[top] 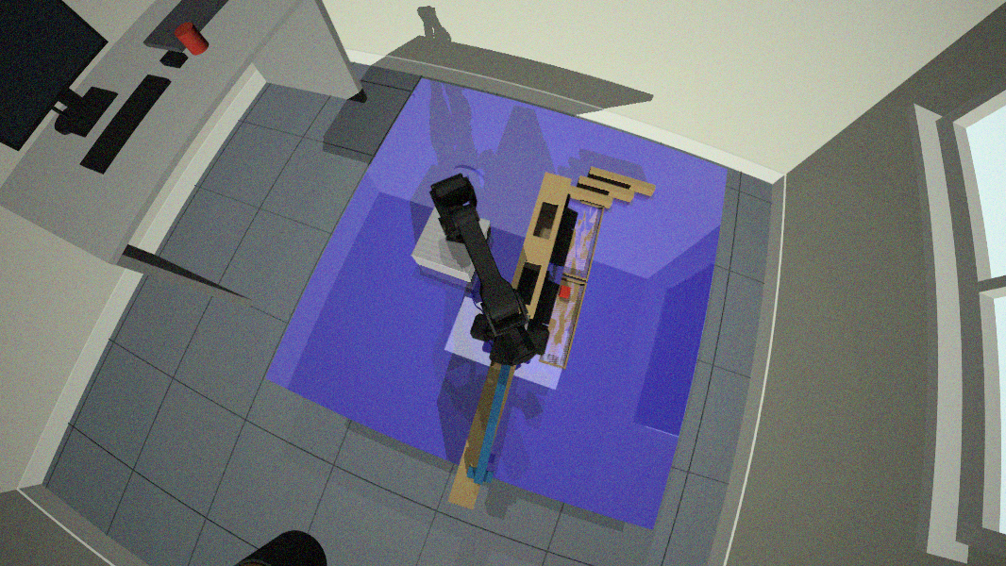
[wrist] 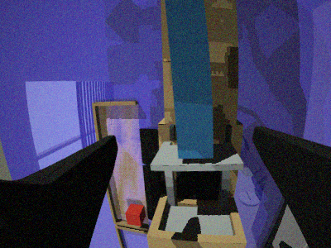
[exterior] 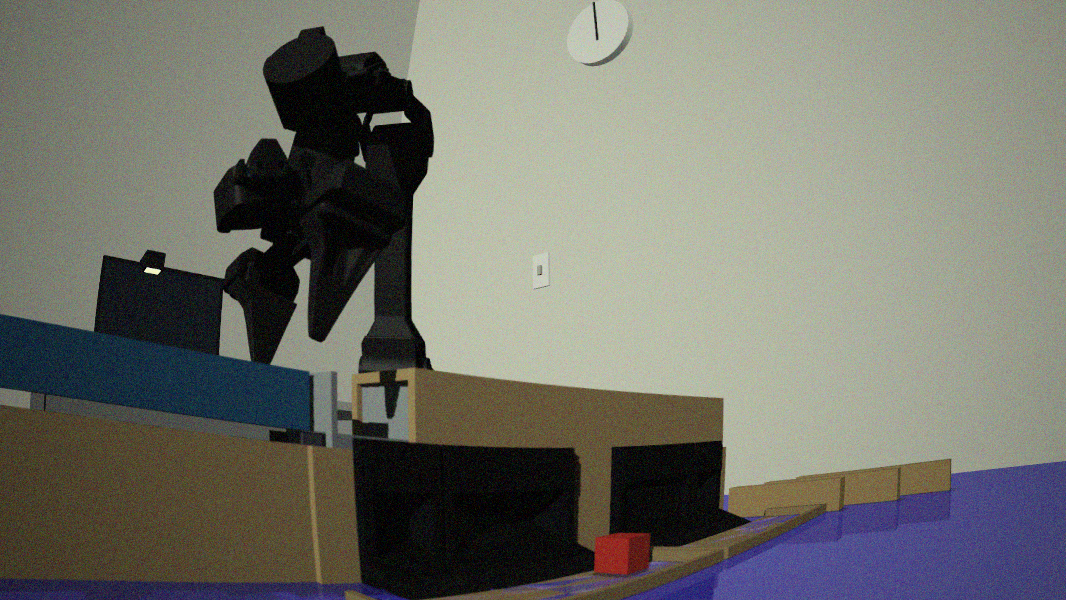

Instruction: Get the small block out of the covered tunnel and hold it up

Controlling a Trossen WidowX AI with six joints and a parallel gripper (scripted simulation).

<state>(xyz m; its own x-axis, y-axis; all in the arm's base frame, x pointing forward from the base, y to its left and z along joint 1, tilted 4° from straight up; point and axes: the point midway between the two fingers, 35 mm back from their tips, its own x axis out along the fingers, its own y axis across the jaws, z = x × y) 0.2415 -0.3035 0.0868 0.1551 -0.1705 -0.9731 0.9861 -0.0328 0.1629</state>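
Blue mat (top: 598,393) (exterior: 880,544) (wrist: 62,50), red block (top: 564,291) (exterior: 622,553) (wrist: 135,214) seemingly inside shallow wood-rimmed tray (top: 574,330) (exterior: 663,575) (wrist: 96,120), pincer (top: 510,351) (exterior: 289,351) (wrist: 187,137) wide, nothing between its fingers.

So there's a grey desk (top: 232,84) off to one side with a dark monitor (top: 45,59) (exterior: 158,309), a black keyboard (top: 125,124) and a red cylinder (top: 191,38) on it. Also a round white clock (exterior: 596,33) up on the pale wall, with a light switch (exterior: 540,269) lower down, plus a bright window (top: 987,204) in the top view.

Black end effector (exterior: 290,350) above blue bar (exterior: 160,372), open (nicely wide), red block (exterior: 621,553) beside dark openings
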